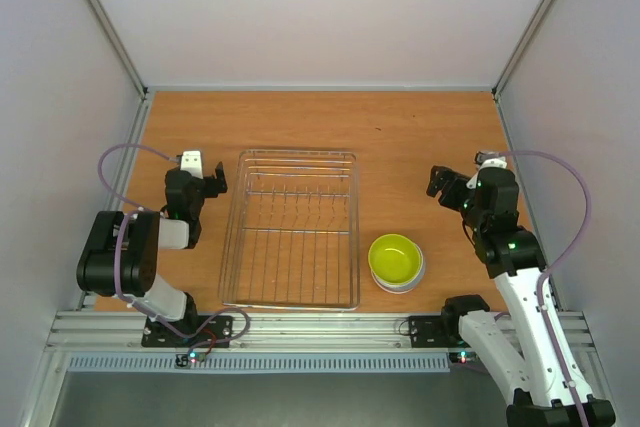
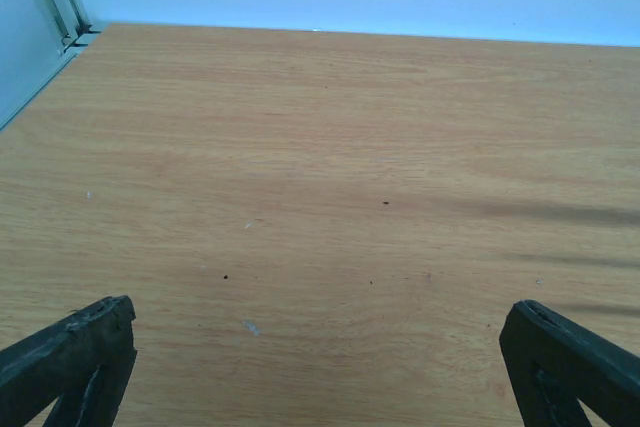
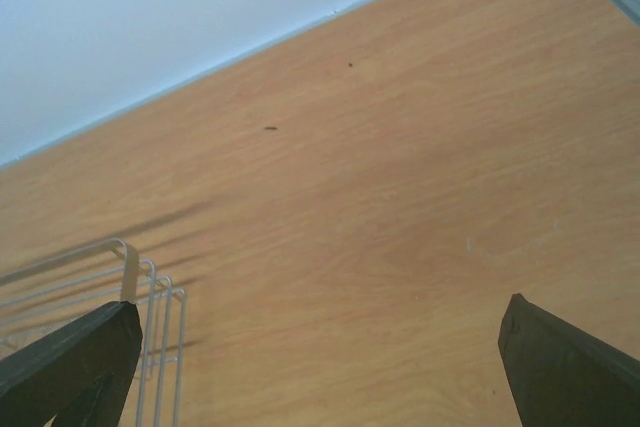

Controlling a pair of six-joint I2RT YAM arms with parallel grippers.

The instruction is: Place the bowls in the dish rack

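A left arm of black blocky joints and white links (image 1: 120, 252) and a mostly white right arm with black joints (image 1: 520, 297) each trail a thin lilac cable loop (image 1: 130, 147). Small green lights (image 1: 511, 244) glow on the right arm's housings. Both wrists end in matte black wedge-shaped fingers (image 2: 70, 352) with rough edges.

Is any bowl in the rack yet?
No: the rack holds nothing in the top view, and the yellow-green bowl sits outside it, to its right.

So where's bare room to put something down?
The wide wood strip behind the rack, up to the back wall, is bare, and the rack is empty. Tight spot: front right, bowls between rack and right arm.
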